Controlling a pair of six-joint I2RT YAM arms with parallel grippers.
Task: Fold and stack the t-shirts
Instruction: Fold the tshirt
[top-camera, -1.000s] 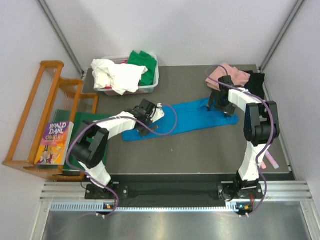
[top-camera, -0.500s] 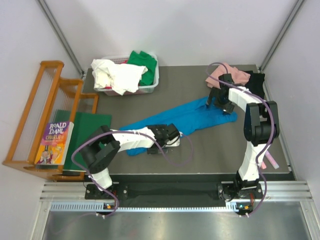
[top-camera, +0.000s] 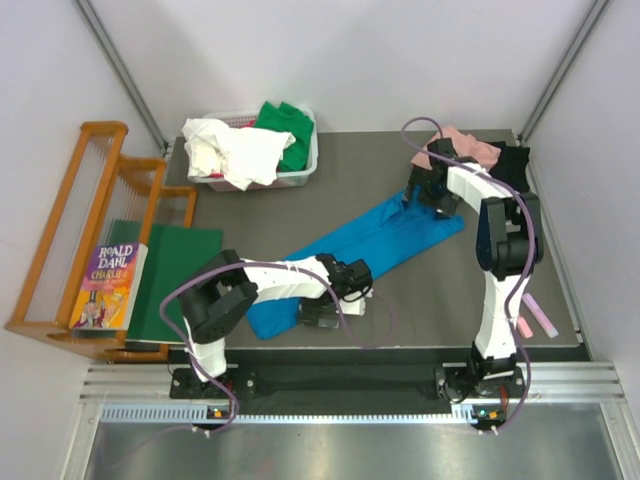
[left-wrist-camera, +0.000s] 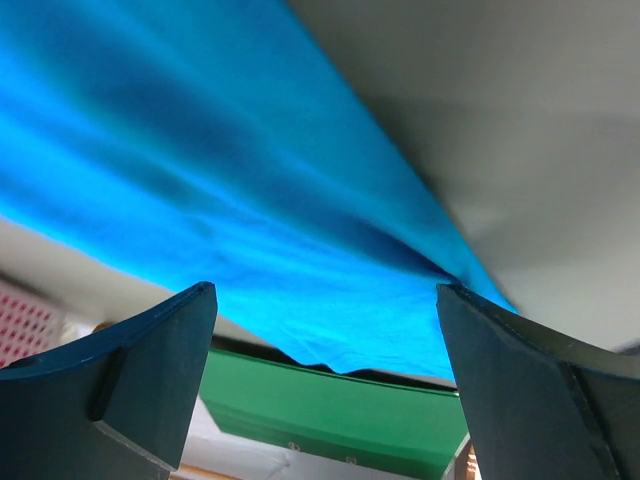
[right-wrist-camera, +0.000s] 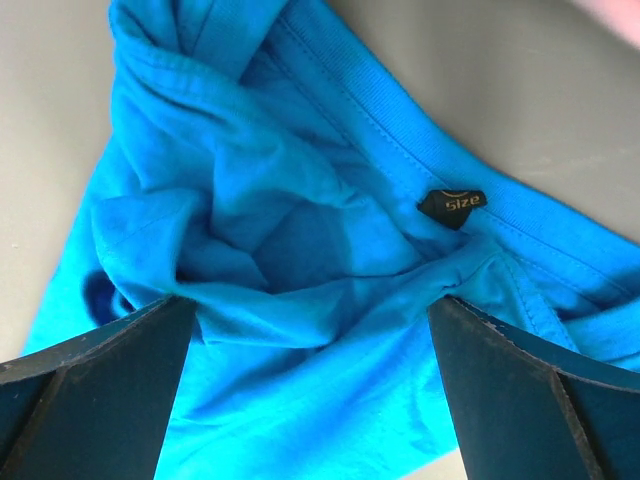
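While left gripper and right gripper gape empty, fingers drag tee round: collar 2 o'clock (tag there), hem 7.

Your top view is bright and even, lit softly from above. The arms throw only faint, soft-edged shadows on the grey table, and the steel plate at the near edge has a dull sheen. On the left wrist view the blue t-shirt is saturated and blurred, and the left gripper's fingers are dark and soft. The right wrist view is crisp: you can read the stitching and the size label. The right gripper's fingers are clear too.
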